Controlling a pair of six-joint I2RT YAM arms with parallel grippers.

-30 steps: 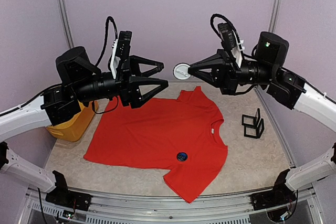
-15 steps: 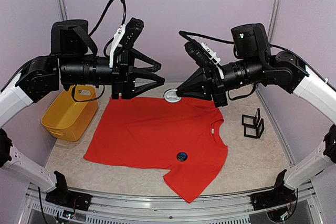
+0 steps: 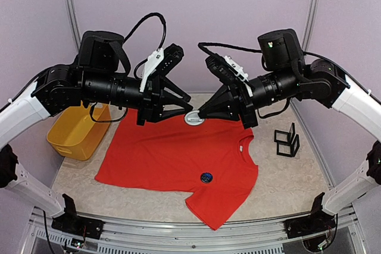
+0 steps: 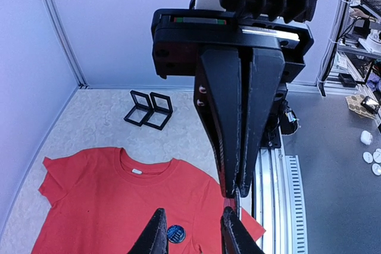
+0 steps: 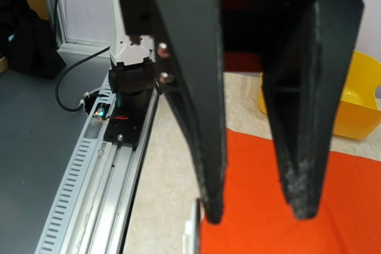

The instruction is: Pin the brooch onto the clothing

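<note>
The red T-shirt [image 3: 172, 153] lies flat on the table, also in the left wrist view [image 4: 101, 200] and the right wrist view [image 5: 357, 206]. A round blue brooch [image 3: 206, 177] sits on its chest near the front [image 4: 175, 233]. My right gripper [image 3: 200, 113] is shut on a white round disc [image 3: 193, 118] over the shirt's far edge. The left wrist view shows its fingers nearly together [image 4: 236, 193]. The disc shows edge-on in the right wrist view [image 5: 192, 233]. My left gripper [image 3: 190, 104] is open and empty, facing the right one tip to tip [image 4: 196, 233] [image 5: 259, 213].
A yellow bin [image 3: 77, 132] stands left of the shirt [image 5: 363, 105]. Two black square frames [image 3: 287, 141] stand on the right [image 4: 149, 109]. The metal rail [image 3: 178, 230] runs along the near table edge.
Both arms have swung lower and toward each other. The white disc has come down a little with the right gripper, still high above the shirt's far edge. The left gripper has moved lower, close to it.
</note>
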